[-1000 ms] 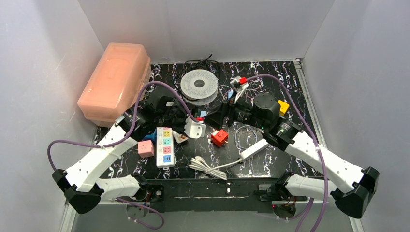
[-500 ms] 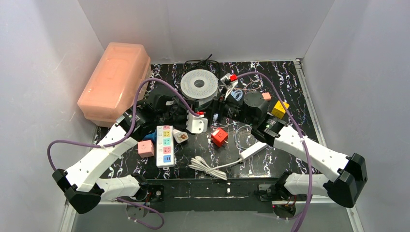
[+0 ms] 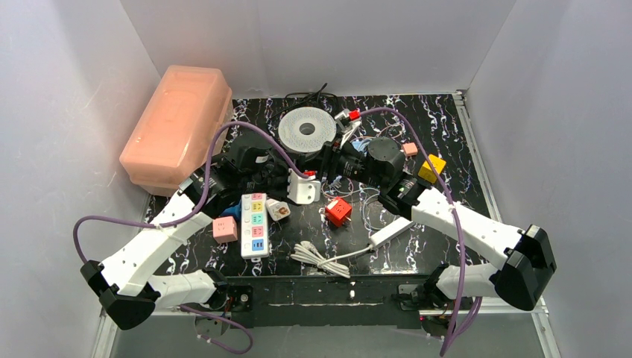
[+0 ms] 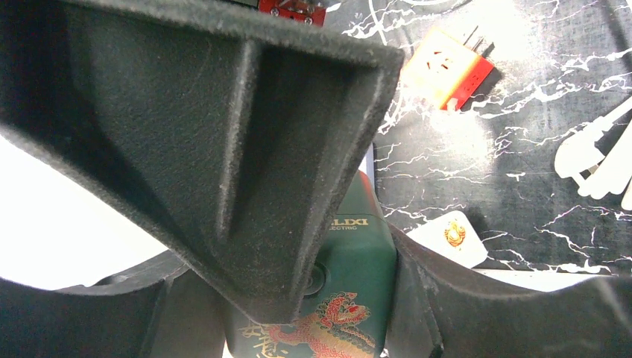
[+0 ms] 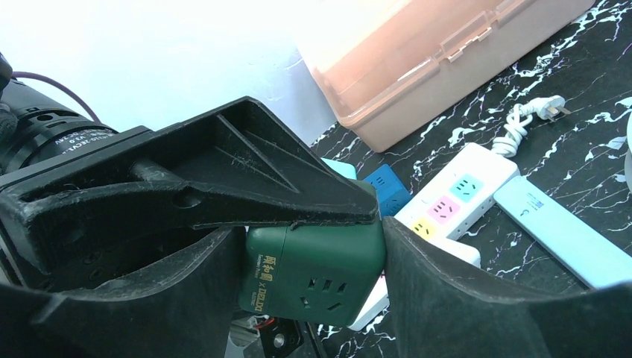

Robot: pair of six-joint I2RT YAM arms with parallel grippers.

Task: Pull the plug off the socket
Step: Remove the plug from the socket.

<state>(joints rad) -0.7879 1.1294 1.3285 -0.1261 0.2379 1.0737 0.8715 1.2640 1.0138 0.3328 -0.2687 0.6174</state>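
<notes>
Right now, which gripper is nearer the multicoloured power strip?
Left. The left gripper sits just past the far end of the power strip; the right gripper is farther right, beside the white spool. Both clamp the green socket cube.

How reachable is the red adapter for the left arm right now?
Probably not yet: the left tool is shut on the green socket cube. The red adapter itself lies uncovered on the table nearby.

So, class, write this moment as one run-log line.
left gripper shut on green socket cube | right gripper shut on it | plug hidden
</notes>
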